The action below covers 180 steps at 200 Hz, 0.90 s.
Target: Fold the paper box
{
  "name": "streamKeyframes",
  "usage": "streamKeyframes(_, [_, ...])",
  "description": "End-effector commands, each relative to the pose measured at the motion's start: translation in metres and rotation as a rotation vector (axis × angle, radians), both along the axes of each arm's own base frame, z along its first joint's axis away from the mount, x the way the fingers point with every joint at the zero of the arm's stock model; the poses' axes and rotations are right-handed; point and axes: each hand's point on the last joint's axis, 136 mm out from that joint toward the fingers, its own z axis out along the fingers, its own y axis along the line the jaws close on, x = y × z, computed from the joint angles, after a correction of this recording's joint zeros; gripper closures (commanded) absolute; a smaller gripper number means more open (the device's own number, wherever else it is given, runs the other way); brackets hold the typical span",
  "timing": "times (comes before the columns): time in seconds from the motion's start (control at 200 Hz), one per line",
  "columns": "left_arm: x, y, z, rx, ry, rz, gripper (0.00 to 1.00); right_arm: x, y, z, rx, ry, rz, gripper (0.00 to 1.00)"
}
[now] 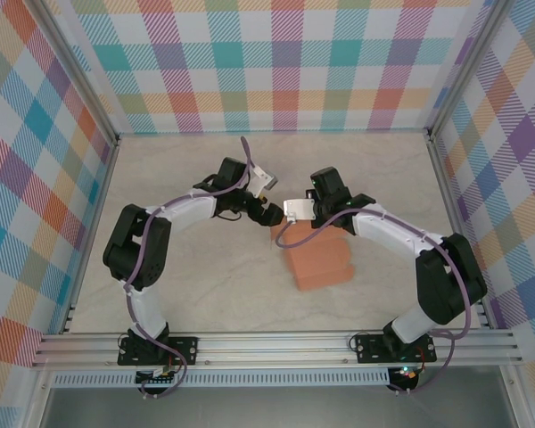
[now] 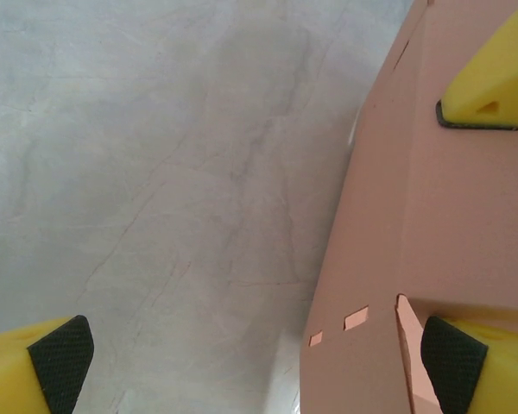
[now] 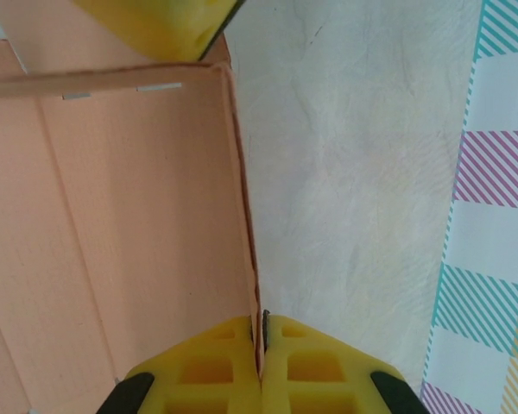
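The paper box (image 1: pixel 319 260) is salmon-orange card, partly folded, lying between the two arms. In the right wrist view one upright wall (image 3: pixel 138 216) meets a side wall at a corner, and my right gripper (image 3: pixel 262 354) is shut on that side wall's thin edge. My left gripper (image 2: pixel 259 371) stands wide open beside the box (image 2: pixel 414 216). Its right finger (image 2: pixel 479 366) rests against a card panel with two small slots, and its left finger (image 2: pixel 47 371) is over bare table. In the top view both grippers (image 1: pixel 269 214) (image 1: pixel 299 225) meet at the box's far left corner.
The marbled table (image 1: pixel 205 285) is walled by checked panels (image 1: pixel 276 62) on three sides. An aluminium rail (image 1: pixel 276 343) runs along the near edge with both arm bases on it. The right gripper's yellow finger (image 2: pixel 492 86) sits on the card in the left wrist view.
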Motion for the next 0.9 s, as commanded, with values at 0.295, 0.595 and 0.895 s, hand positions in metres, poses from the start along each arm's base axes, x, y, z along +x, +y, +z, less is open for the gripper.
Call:
streamKeyframes(0.295, [-0.019, 0.016, 0.035, -0.159, 0.001, 0.048, 0.0, 0.023, 0.033, 0.022, 0.086, -0.349, 0.015, 0.95])
streamKeyframes(0.595, [-0.026, 0.071, 0.061, -0.2, -0.103, 0.18, 0.0, 0.026, 0.035, 0.02, 0.102, -0.421, 0.031, 0.96])
streamKeyframes(0.895, [-0.022, 0.127, 0.038, -0.028, -0.103, 0.39, 0.0, 0.021, 0.047, 0.021, 0.13, -0.469, 0.112, 0.96])
